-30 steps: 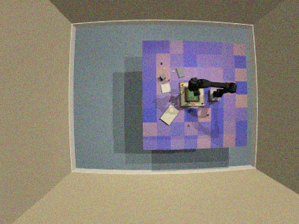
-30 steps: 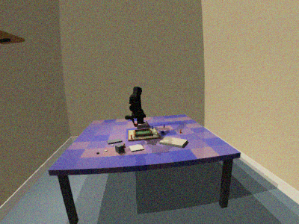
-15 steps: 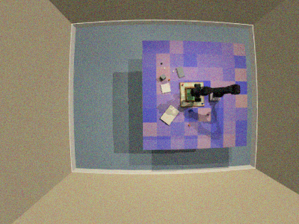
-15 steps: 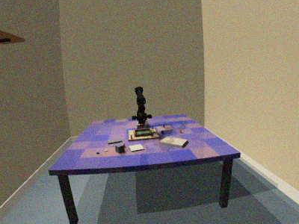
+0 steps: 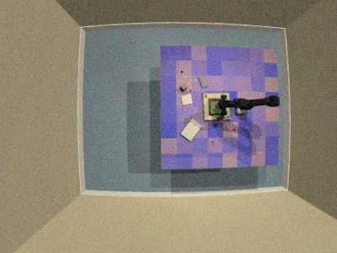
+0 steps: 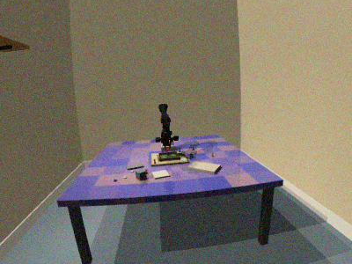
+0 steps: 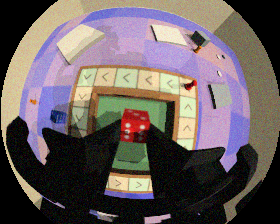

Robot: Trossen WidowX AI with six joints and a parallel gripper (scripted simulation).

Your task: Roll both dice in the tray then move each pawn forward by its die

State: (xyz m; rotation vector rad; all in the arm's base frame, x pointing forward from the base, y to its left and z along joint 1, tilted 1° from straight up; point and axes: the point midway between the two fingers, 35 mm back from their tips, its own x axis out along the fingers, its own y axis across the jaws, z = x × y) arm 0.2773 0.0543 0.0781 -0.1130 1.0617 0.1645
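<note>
My gripper (image 5: 219, 105) (image 6: 167, 148) (image 7: 134, 125) is shut on the red die (image 7: 135, 123) and holds it above the green-floored tray (image 7: 135, 97) in the middle of the board. The cream and green board (image 5: 205, 115) (image 7: 126, 77) has arrows on its squares. The red pawn (image 5: 205, 95) (image 6: 155, 161) (image 7: 190, 85) stands on a corner square, the top right one in the wrist view. A blue block (image 5: 216, 126) (image 7: 58, 118), which looks like the blue die, lies on the table beside the board. I cannot clearly make out the blue pawn; the fingers hide part of the board in the wrist view.
A large cream book-like block (image 5: 191, 130) (image 6: 204, 166) (image 7: 79, 42), a white pad (image 5: 186, 99) (image 6: 161, 174) (image 7: 170, 34), a grey slab (image 5: 203, 82) (image 7: 220, 95) and a dark cube (image 5: 183, 88) (image 6: 141, 175) (image 7: 200, 38) lie around the board. A small orange piece (image 6: 212, 155) (image 7: 33, 102) is beyond the blue block.
</note>
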